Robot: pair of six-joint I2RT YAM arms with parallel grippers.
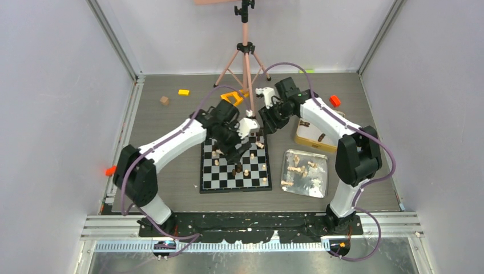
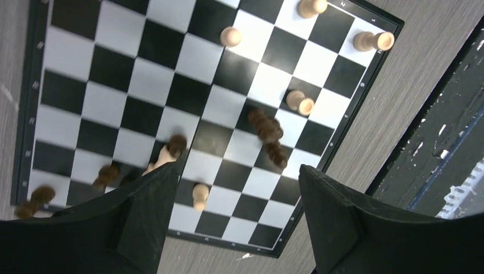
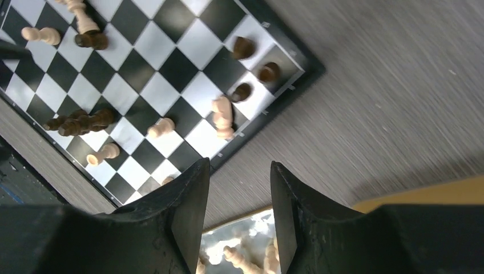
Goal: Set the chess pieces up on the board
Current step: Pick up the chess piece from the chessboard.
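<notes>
Well, light chessmen (image 1: 295,169) in silver tray (image 1: 304,153)

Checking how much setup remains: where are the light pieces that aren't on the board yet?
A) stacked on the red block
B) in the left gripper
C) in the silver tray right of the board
C: several light pieces lie in the silver tray beside the board.

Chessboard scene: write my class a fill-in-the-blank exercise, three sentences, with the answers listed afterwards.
In the top view, the board lies to the ___ of the silver tray. The chess pieces in that tray are ___, not dark. Between the fingers of the left claw there is ___.
Missing words: left; light; nothing.
</notes>
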